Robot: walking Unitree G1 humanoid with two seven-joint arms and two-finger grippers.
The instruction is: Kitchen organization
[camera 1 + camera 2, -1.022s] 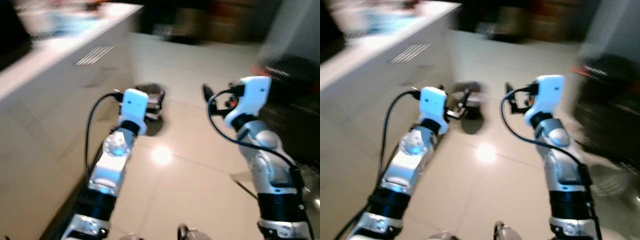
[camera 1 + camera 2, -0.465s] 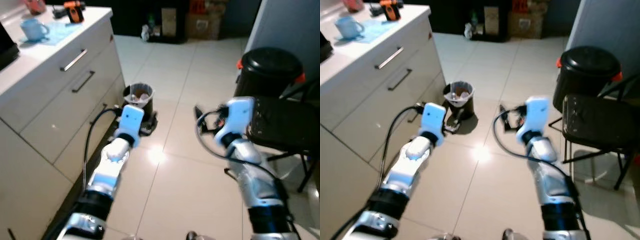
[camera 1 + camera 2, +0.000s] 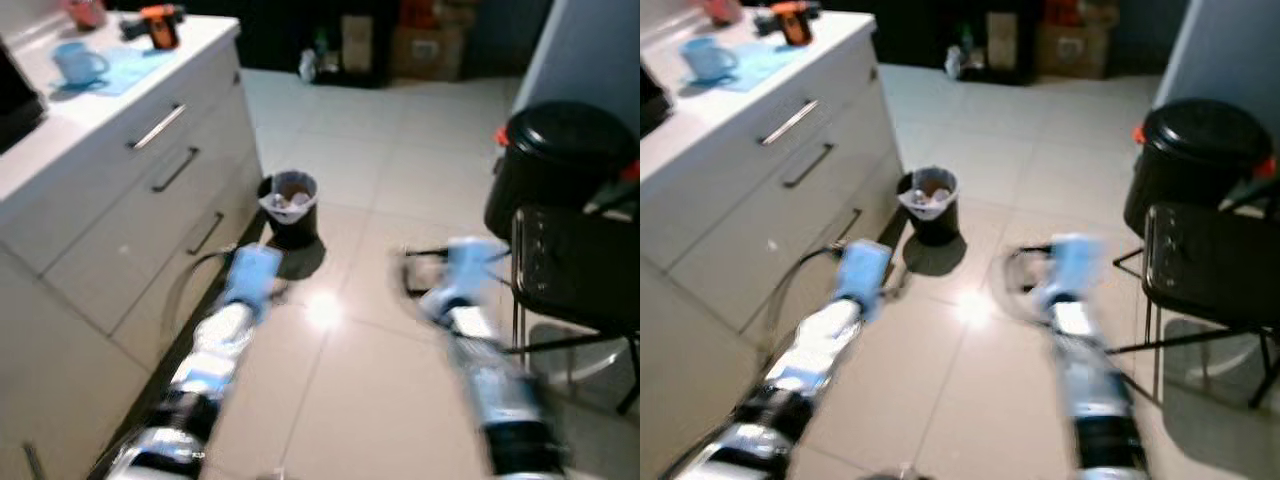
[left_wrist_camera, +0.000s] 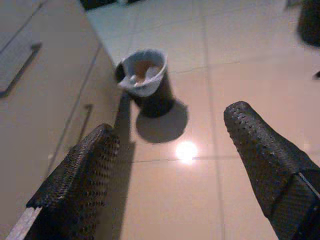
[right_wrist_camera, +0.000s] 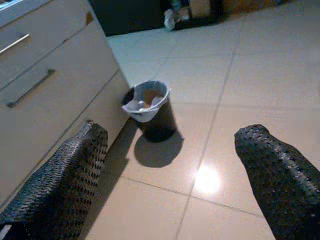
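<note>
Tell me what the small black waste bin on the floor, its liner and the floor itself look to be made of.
The small black waste bin looks like smooth plastic, though painted metal is possible. Its pale liner reads as thin plastic film, crumpled and folded over the rim. The floor appears to be glossy glazed tile: grout lines show and it mirrors a lamp spot.

Item count: one small lined waste bin (image 3: 291,205) on the floor; one large black lidded bin (image 3: 560,160) at right; one black chair (image 3: 1210,275); three drawer handles (image 3: 790,121) at left; one blue mug (image 3: 78,64); one orange tool (image 3: 160,24).
</note>
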